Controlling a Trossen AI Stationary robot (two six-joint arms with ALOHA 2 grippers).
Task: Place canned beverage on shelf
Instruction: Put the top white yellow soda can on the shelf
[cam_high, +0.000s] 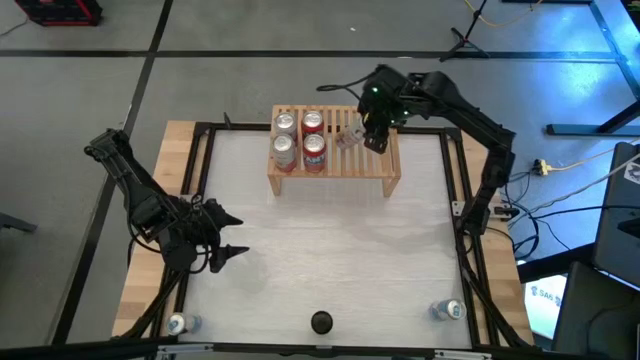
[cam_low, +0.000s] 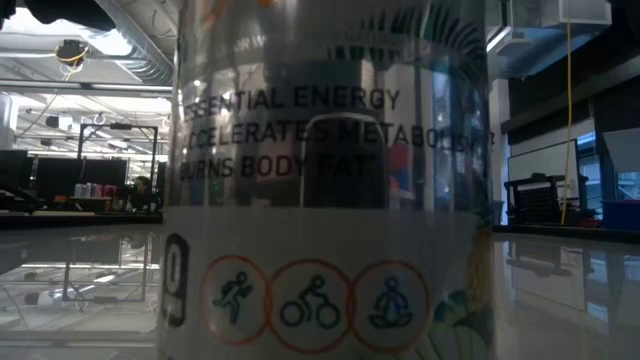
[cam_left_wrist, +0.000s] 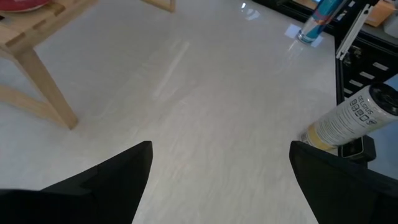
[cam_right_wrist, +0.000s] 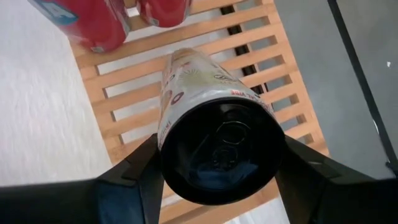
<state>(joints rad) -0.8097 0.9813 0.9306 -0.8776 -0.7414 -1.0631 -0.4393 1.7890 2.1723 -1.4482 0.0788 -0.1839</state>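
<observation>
The light-wood shelf (cam_high: 335, 160) stands at the table's far middle, with several red cans (cam_high: 300, 140) upright on its left half. My right gripper (cam_high: 364, 135) is over the shelf's right half, shut on a pale printed can (cam_high: 349, 135), which also shows in the right wrist view (cam_right_wrist: 199, 81). My left gripper (cam_high: 232, 238) is open and empty, well above the table's left side; it also shows in the left wrist view (cam_left_wrist: 221, 174). My right gripper pinches the can between its two fingers (cam_right_wrist: 140, 174), on opposite sides of the can's wall near its dark top end (cam_right_wrist: 166, 134). The fingers slant down from the far right. The can is tilted, its lower end over the shelf's slats (cam_right_wrist: 205, 46); whether it touches them I cannot tell.
Three more cans stand near the table's front edge: one at the left (cam_high: 180, 323), one in the middle (cam_high: 320, 322) that fills the low view (cam_low: 330, 200), and one at the right (cam_high: 447, 311). A black frame (cam_high: 205, 130) borders the white tabletop.
</observation>
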